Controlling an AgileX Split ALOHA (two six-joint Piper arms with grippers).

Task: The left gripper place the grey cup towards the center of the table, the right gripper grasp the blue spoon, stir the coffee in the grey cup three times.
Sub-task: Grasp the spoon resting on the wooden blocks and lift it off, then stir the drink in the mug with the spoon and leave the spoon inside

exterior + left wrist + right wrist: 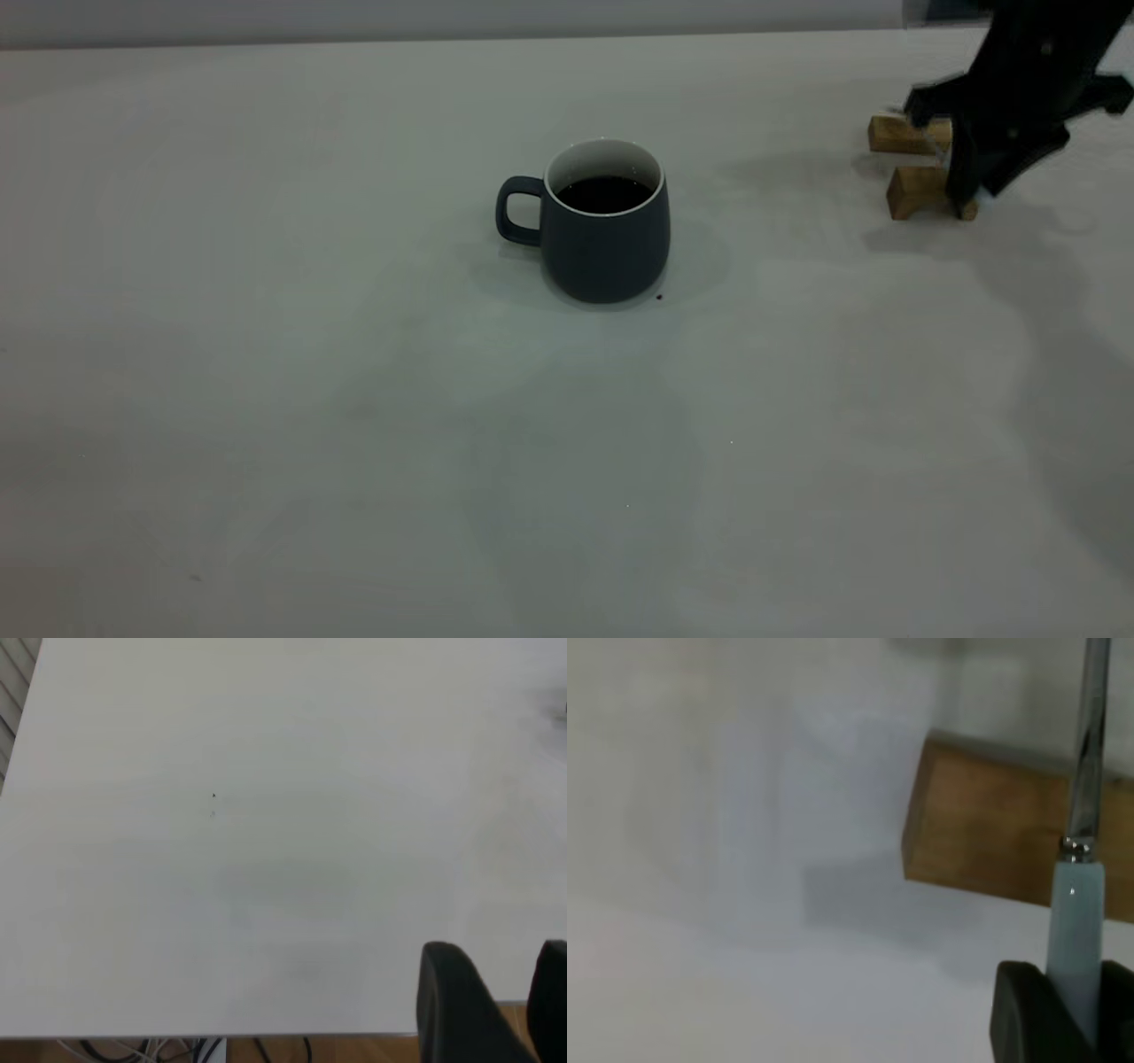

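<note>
We've got the grey cup (pixel 605 221) of coffee (pixel 605 193) mid-bench (pixel 266 399); well right of it, right gripper (pixel 1067 1010) jaws clamp the blue spoon (pixel 1076 930) over wooden blocks (pixel 917 190). Left gripper (pixel 496 992) jaws apart, empty.

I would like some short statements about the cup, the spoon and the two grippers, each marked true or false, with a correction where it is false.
1. The grey cup stands upright near the middle of the table. True.
2. The grey cup is empty. False: it holds dark coffee.
3. The right gripper has its fingers on either side of the blue spoon, at its pale handle. True.
4. The blue spoon is already in the coffee. False: it is over by the wooden blocks, far from the cup.
5. The left gripper holds the cup. False: it is over bare table.
</note>
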